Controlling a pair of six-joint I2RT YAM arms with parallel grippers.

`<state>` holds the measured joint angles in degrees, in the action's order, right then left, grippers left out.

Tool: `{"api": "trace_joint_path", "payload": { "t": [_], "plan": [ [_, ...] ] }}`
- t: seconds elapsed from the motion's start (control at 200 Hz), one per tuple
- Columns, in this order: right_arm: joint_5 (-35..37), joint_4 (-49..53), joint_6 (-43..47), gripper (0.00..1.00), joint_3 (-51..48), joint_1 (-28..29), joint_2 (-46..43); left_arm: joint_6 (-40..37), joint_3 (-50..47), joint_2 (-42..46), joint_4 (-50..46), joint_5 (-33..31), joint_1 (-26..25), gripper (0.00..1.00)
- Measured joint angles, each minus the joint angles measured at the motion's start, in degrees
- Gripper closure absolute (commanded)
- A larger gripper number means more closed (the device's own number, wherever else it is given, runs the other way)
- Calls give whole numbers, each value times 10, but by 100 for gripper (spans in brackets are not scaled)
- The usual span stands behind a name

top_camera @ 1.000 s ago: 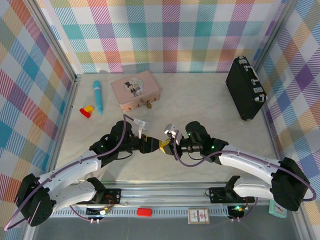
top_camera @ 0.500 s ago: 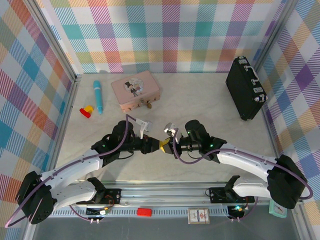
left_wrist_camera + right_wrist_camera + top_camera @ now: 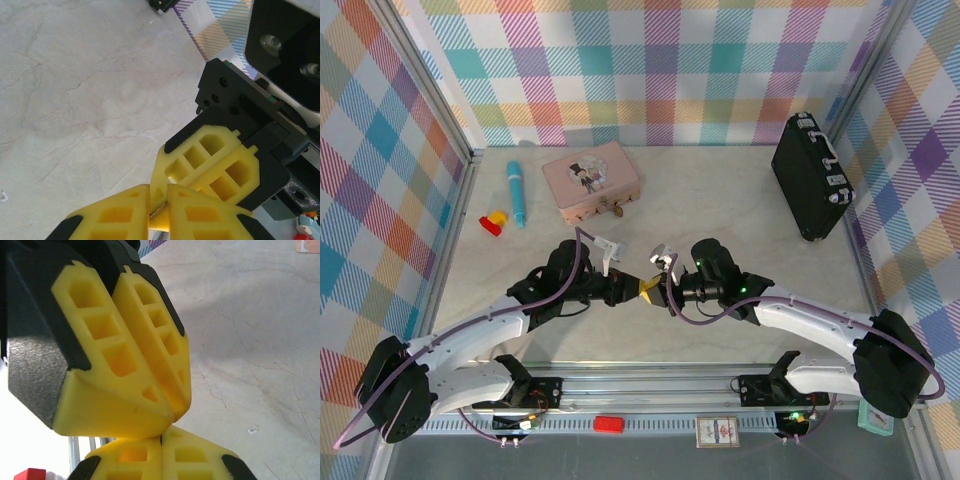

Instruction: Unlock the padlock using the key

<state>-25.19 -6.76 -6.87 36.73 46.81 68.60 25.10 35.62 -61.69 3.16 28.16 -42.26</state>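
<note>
My two grippers meet tip to tip over the middle of the table, the left gripper (image 3: 631, 290) facing the right gripper (image 3: 649, 290). In the left wrist view my left gripper (image 3: 159, 191) has its yellow fingers closing on a thin metal sliver, the key, against the tip of the right gripper's fingers (image 3: 210, 160). The right gripper (image 3: 161, 438) is shut, its pads pressed together; I cannot see whether it still pinches the key. A small brass padlock (image 3: 614, 210) hangs at the front of the pink tin box (image 3: 588, 178).
A black case (image 3: 808, 175) stands upright at the back right. A blue pen-like tube (image 3: 516, 192) and a red and yellow block (image 3: 495, 222) lie at the back left. The plaid walls close in three sides.
My left gripper's fingers have closed in around the key, at the right gripper's tip. Both arms have barely shifted.
</note>
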Motion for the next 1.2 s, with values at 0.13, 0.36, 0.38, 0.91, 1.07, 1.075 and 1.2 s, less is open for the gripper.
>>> {"api": "trace_joint_path", "payload": {
  "t": [0.13, 0.36, 0.38, 0.91, 1.07, 1.075, 1.2],
  "plan": [
    [-5, 0, -2, 100, 0, 0, 1, -3, 2, -7, 0, -10, 0, 96],
    [-2, -1, -4, 100, 0, -4, 2, 2, 4, -14, 1, -23, 0, 100],
    [0, -1, -4, 96, 0, -4, 2, 4, 4, -14, 1, -24, 0, 100],
    [232, -78, -352, 25, -99, -50, -104, 174, 12, -40, -1, -300, -5, 100],
    [224, -148, -458, 13, -136, -65, -74, 212, 13, -66, 73, -294, -7, 100],
    [223, -150, -459, 12, -136, -65, -73, 213, 13, -67, 77, -292, -8, 100],
    [170, -222, -479, 9, -122, -83, -46, 225, 18, -77, 120, -278, -20, 100]
  ]
}}
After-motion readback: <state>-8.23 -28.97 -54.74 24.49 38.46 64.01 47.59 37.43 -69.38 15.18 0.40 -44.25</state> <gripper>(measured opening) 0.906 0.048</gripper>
